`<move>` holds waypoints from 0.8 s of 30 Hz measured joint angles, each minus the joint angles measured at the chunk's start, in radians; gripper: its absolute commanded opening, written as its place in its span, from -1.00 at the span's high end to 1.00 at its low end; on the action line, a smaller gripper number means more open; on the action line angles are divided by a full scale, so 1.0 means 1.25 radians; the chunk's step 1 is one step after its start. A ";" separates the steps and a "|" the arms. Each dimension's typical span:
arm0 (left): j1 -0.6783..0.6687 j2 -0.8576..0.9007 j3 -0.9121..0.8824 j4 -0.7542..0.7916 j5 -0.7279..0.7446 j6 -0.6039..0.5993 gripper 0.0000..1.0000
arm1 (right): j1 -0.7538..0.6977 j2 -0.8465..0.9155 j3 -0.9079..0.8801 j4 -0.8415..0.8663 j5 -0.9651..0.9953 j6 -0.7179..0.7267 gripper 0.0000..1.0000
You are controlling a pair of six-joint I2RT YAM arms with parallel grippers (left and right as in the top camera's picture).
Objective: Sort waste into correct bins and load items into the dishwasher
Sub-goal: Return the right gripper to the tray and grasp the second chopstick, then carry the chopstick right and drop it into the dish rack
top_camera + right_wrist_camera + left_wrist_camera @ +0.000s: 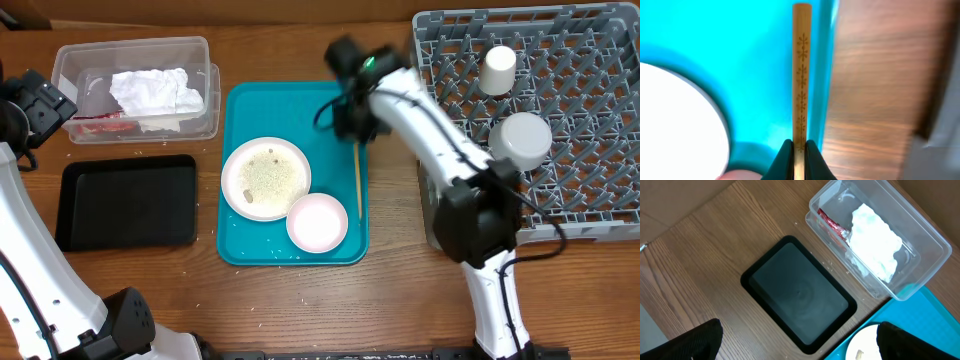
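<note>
My right gripper (799,150) is shut on a thin wooden chopstick (801,75), over the right side of the teal tray (240,110); the stick (358,180) points toward the tray's front. On the tray lie a larger white plate (266,178) strewn with rice grains and a small white plate (317,221). The clear tub (135,88) holds the crumpled napkin (155,92) and red sauce packet (832,225). The black tray (128,201) is bare. The white cup (497,70) and grey bowl (524,140) sit upside down in the grey dish rack (590,120). My left gripper (800,345) is open above the black tray (799,295).
Loose rice grains lie on the wood around the black tray and by the teal tray's front edge. The dish rack fills the table's right side, with a strip of bare wood (390,180) between it and the teal tray.
</note>
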 measured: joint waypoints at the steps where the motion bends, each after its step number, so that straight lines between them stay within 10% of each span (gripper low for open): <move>1: 0.000 0.000 0.000 0.000 0.000 0.000 -1.00 | -0.019 0.000 0.060 -0.026 0.002 -0.017 0.93; 16: 0.000 0.000 0.000 0.000 0.000 0.000 -1.00 | -0.298 -0.006 0.197 -0.175 -0.028 -0.320 0.86; 24: 0.000 0.000 0.000 0.000 0.000 0.000 -1.00 | -0.316 -0.005 0.107 -0.161 -0.072 -0.333 -0.17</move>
